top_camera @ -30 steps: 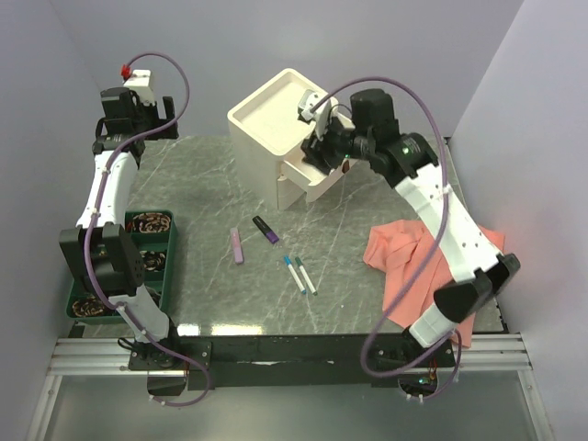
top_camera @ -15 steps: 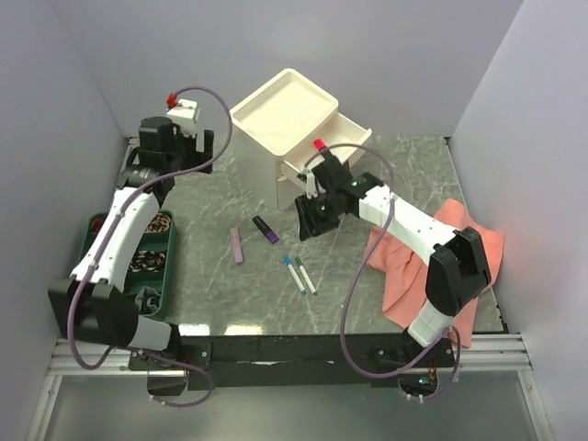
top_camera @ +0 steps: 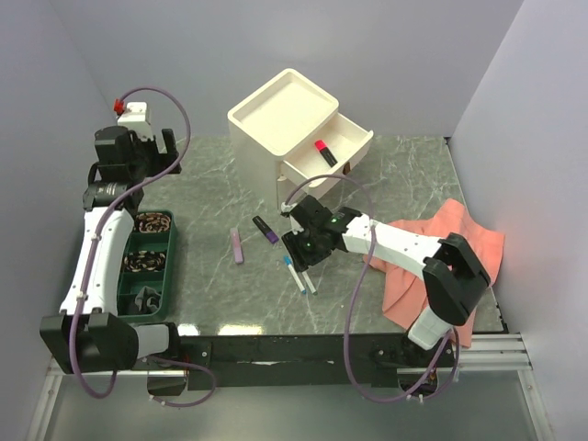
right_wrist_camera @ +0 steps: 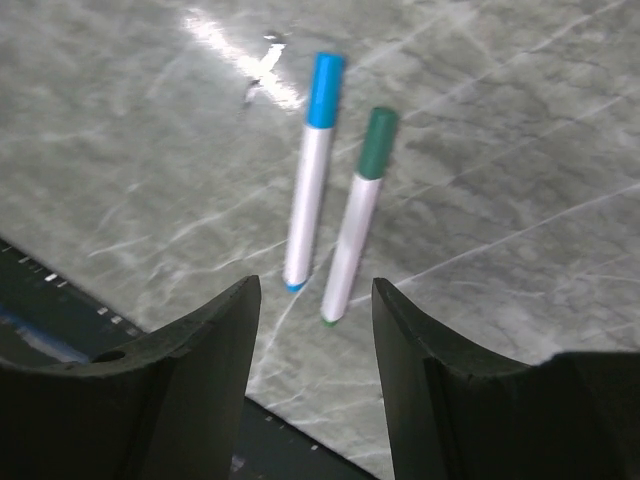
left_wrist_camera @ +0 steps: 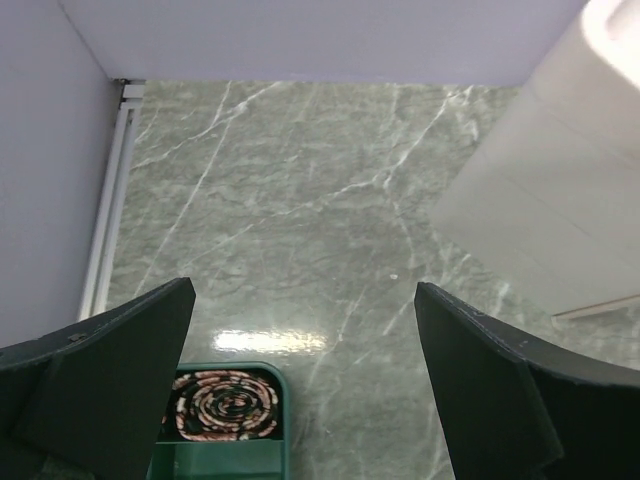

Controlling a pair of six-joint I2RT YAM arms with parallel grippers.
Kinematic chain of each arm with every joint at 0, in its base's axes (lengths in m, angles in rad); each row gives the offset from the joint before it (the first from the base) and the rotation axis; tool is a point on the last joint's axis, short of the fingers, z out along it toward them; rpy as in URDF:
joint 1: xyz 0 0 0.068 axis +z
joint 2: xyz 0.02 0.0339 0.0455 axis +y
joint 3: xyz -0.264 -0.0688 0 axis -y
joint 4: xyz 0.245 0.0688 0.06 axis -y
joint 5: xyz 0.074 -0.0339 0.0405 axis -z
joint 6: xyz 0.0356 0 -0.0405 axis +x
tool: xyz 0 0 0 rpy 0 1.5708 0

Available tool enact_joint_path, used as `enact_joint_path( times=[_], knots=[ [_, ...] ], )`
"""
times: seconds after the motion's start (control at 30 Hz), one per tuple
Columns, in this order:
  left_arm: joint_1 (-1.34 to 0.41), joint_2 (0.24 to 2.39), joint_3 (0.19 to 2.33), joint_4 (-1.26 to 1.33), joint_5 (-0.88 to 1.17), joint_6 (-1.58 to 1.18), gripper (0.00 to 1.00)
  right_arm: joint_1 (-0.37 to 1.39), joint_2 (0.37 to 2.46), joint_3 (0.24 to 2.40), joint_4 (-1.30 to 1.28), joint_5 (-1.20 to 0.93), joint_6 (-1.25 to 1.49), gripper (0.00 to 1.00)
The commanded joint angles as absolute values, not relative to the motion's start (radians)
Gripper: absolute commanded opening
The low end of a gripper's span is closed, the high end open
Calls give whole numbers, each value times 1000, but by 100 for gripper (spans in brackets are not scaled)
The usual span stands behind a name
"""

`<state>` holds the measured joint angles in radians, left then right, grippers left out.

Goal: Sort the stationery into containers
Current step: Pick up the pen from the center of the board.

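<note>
Marble table [top_camera: 202, 193]; red marker [top_camera: 324, 152] in drawer [top_camera: 360, 140], overhead only

The left arm [top_camera: 92, 257] and right arm [top_camera: 397, 241] share one build: glossy white plastic link shells joined by blocky black joint housings. A thin lilac cable [top_camera: 345, 333] loops along each. A small red cap [top_camera: 117, 104] tops the left wrist. The left gripper [left_wrist_camera: 304, 290] has matte, dark grey-green wedge fingers [left_wrist_camera: 105, 385] with broad flat faces

Red-black marker [top_camera: 324, 150] in open drawer [top_camera: 360, 142]; blue-capped pen [right_wrist_camera: 310, 170], green-capped pen [right_wrist_camera: 357, 215] flat, parallel.
</note>
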<state>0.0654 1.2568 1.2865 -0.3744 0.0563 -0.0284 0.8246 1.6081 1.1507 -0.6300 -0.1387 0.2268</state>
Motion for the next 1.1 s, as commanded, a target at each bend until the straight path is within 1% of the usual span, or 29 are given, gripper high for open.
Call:
enact_joint_path(
  times=[0.0,0.27,0.53,0.6,0.8,0.83,0.87,0.97,1.0,1.07],
  knots=[
    [89,1187,1232,-324,107,-90,100,860,1655,1157,-611,-26,225,57],
    [123,1134,1183,-314,118,-109,99,881,1739,1157,-592,-2,215,56],
    [127,1137,1180,-304,123,-109,100,844,1830,1219,-578,25,187,46],
    [130,1144,1175,-296,132,-118,100,836,1844,1221,-575,14,173,44],
    [133,1166,1189,-290,149,-127,99,834,1884,1210,-569,3,155,35],
    [133,1169,1190,-290,149,-126,100,836,1887,1212,-571,-1,149,32],
    [133,1173,1192,-290,149,-123,100,839,1888,1215,-571,-30,128,23],
    [140,1180,1203,-299,149,-114,100,845,1864,1267,-594,-95,89,12],
    [140,1181,1210,-305,149,-106,99,853,1829,1288,-600,-115,80,6],
    [141,1183,1216,-316,159,-98,99,856,1754,1357,-618,-158,40,2]
  ],
)
